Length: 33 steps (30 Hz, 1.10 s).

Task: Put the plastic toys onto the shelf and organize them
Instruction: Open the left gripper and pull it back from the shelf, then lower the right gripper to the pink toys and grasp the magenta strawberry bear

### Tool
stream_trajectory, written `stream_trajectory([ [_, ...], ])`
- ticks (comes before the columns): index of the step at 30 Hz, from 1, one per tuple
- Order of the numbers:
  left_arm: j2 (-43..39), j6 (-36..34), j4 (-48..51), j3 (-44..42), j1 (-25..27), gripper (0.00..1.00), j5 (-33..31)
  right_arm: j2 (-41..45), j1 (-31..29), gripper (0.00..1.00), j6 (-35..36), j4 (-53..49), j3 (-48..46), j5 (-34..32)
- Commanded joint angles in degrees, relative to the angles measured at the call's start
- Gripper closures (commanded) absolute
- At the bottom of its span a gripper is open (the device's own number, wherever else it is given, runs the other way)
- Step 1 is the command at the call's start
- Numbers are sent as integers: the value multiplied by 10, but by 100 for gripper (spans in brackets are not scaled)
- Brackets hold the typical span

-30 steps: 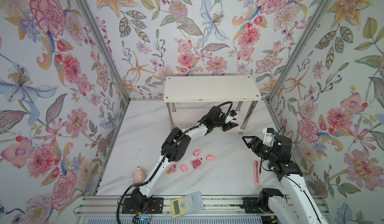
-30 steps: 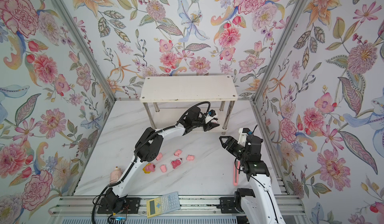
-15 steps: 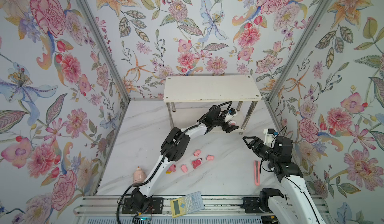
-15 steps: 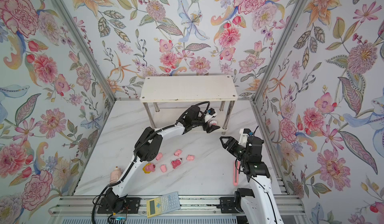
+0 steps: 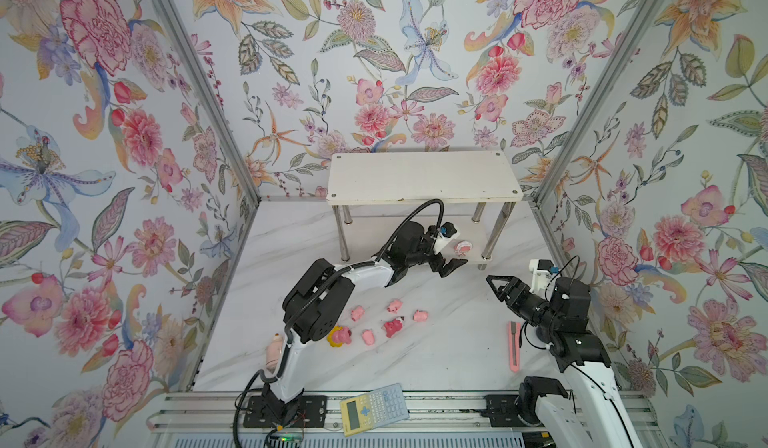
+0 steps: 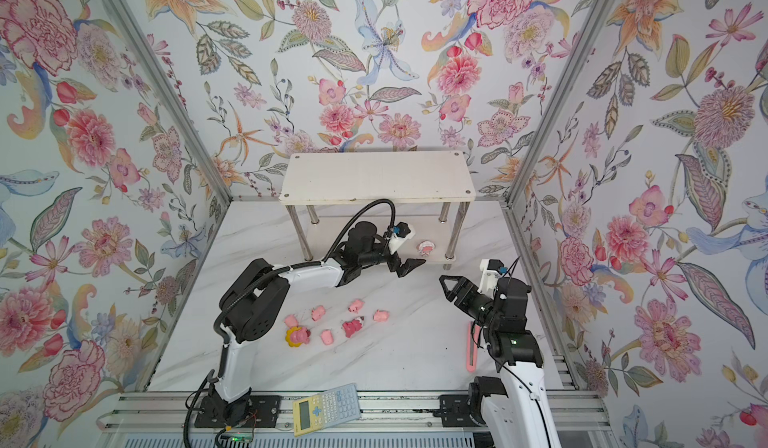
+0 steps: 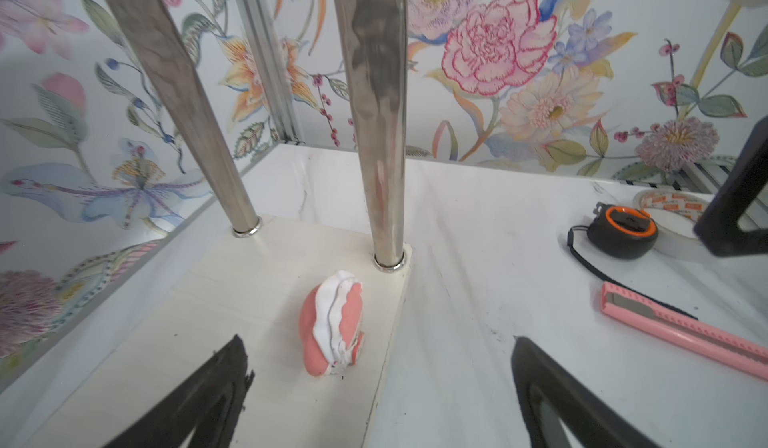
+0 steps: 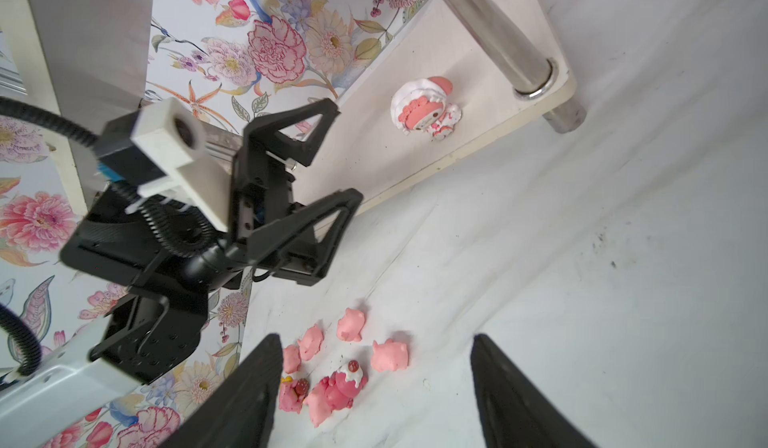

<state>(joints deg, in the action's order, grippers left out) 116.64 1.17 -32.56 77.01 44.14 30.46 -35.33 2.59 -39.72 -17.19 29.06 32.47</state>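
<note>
The white shelf [image 5: 424, 178] stands at the back of the table. The round pink-and-white toy [image 5: 462, 248] [image 7: 332, 325] [image 8: 424, 109] rests on its lower tier by the front right chrome leg [image 7: 378, 113]. My left gripper [image 5: 451, 259] [image 7: 376, 342] is open just in front of that toy, touching nothing. Several pink pigs [image 5: 395, 305], a dark pink-red bear [image 5: 392, 327] and a yellow-maned toy [image 5: 338, 336] lie grouped on the table. To their right my right gripper [image 5: 496, 286] [image 8: 374, 338] hovers open and empty.
A pink utility knife [image 5: 514, 346] lies by the right arm. A yellow-and-grey calculator [image 5: 374, 408] sits on the front rail. A tape measure [image 7: 623, 234] and a tape roll [image 7: 669, 213] lie near the right wall. A small pink bottle [image 5: 273, 348] stands at the left.
My left gripper has opened and let go of the round pink-and-white toy on the lower tier, then drawn back a little. The right arm has not moved.
</note>
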Motion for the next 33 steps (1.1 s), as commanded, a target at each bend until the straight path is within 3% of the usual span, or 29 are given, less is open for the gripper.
stream_trajectory([
  [1,-68,31,-68,-78,19,0,-109,21,-15,27,35,-68,2,-25],
  [4,-132,67,-125,-169,24,1,-163,42,-61,27,57,-112,10,-88],
  [10,-235,152,-211,-319,24,1,-266,31,-288,29,60,-150,10,-277],
  [15,-303,178,-197,-382,23,1,-314,-72,-514,33,41,-119,22,-426],
  [17,-325,183,-205,-408,24,1,-322,-125,-562,40,45,-93,34,-450],
  [21,-376,174,-219,-460,23,7,-333,-226,-595,63,56,-14,46,-430],
  [27,-413,170,-131,-471,24,13,-334,-313,-594,82,55,117,44,-386],
  [29,-422,175,-117,-483,24,18,-330,-342,-593,88,57,149,52,-364],
  [33,-467,197,-118,-536,23,23,-377,-409,-593,89,69,199,80,-308],
])
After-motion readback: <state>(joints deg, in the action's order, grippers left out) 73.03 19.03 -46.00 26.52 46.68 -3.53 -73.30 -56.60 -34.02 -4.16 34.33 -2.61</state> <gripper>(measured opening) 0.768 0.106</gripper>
